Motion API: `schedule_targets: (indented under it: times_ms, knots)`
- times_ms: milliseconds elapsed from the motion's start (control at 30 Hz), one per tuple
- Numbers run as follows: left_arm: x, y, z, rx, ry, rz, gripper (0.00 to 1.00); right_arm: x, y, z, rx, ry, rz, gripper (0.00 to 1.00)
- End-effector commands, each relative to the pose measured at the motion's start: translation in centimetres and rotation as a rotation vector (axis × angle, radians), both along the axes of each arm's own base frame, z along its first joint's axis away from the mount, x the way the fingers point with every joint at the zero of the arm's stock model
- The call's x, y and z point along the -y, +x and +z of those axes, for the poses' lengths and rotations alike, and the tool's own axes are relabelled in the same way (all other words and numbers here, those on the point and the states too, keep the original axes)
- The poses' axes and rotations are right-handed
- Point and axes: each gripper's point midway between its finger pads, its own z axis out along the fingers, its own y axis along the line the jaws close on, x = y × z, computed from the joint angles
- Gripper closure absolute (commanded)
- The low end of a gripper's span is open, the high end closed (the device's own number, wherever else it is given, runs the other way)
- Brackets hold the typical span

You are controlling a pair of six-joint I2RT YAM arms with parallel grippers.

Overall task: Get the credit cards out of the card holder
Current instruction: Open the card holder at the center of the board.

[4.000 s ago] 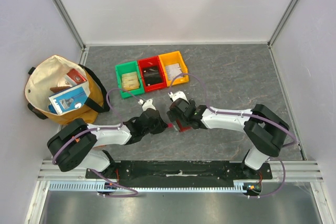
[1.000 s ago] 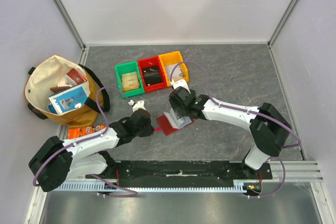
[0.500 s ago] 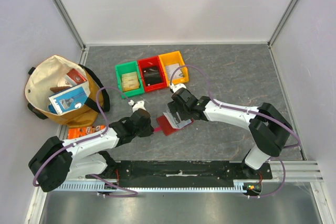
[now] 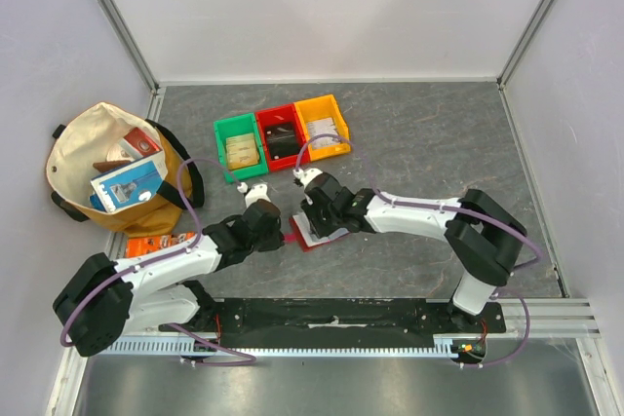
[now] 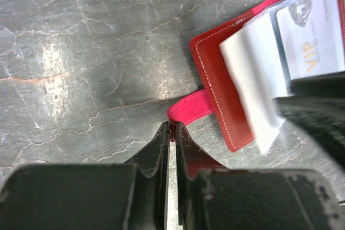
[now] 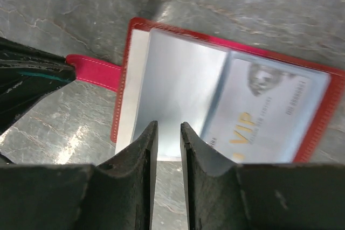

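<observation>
Near counter's near edge, centre, top view: card holder lying open, left gripper and right gripper meeting over it.

Left wrist: left gripper pinching strap of card holder, fingers pressed together.

Right wrist: right fingers sitting narrowly apart around lifted sleeve; whether gripping, cannot tell. VIP card showing in next sleeve.

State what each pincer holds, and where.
Left pincer clamps the card holder by its red strap tab. Right pincer sits over a clear sleeve; grip cannot be told.
</observation>
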Motion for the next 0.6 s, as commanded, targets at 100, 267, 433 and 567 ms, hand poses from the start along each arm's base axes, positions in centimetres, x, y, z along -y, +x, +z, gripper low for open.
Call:
schedule_targets:
  times_ms: [100,267,433,567]
  knots:
    - [1.0,2.6,4.1,0.115,-0.032,0.022,0.76,-3.2,-1.5,-2.3,-0.066,0.047,0.076,0.71]
    - [1.7,3.3,8.0,0.193,-0.116,0.031,0.49,-3.3,-1.2,0.6,-0.032,0.089,0.059,0.69]
    - [3.5,3.8,11.7,0.233,-0.213,-0.003,0.44,-0.5,1.3,3.8,0.027,0.111,-0.051,0.62]
    - [5.6,4.0,13.8,0.241,-0.302,-0.049,0.44,4.0,3.8,4.1,0.034,0.118,-0.169,0.61]
